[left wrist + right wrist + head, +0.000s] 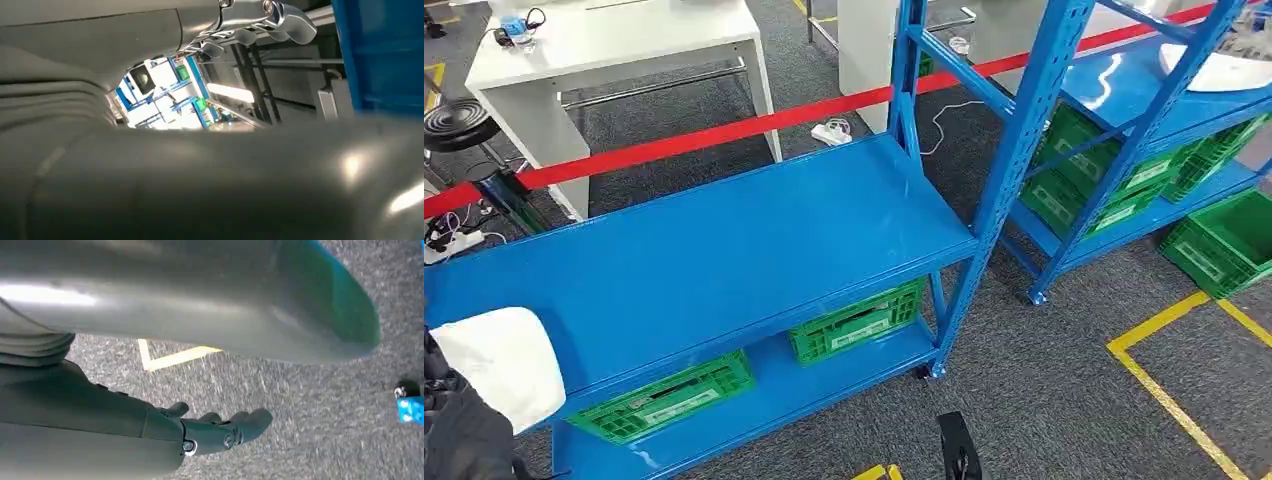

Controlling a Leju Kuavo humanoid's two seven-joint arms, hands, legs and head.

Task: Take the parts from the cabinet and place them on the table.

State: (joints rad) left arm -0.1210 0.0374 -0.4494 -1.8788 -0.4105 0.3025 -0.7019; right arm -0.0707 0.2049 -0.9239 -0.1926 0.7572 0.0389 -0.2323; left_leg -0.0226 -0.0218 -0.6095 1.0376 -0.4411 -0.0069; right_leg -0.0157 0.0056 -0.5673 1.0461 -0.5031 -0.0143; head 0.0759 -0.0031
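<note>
A white rounded part (502, 362) shows at the lower left of the head view, on the blue cabinet (724, 250). It lies against my dark left hand (459, 435), which is not holding it. In the left wrist view the left hand's fingers (260, 17) curl above a wide grey surface. My right hand (220, 432) hangs over the grey carpet with its fingers stretched out and nothing in them. Another white part (1224, 70) lies on the shelf of the second rack at the top right.
Green crates (856, 322) (664, 398) sit on the cabinet's lower shelf, and several more fill the second rack (1114, 180). A red tape (724, 135) runs behind the cabinet. A white table (604, 50) stands at the back left. Yellow lines (1174, 400) mark the carpet.
</note>
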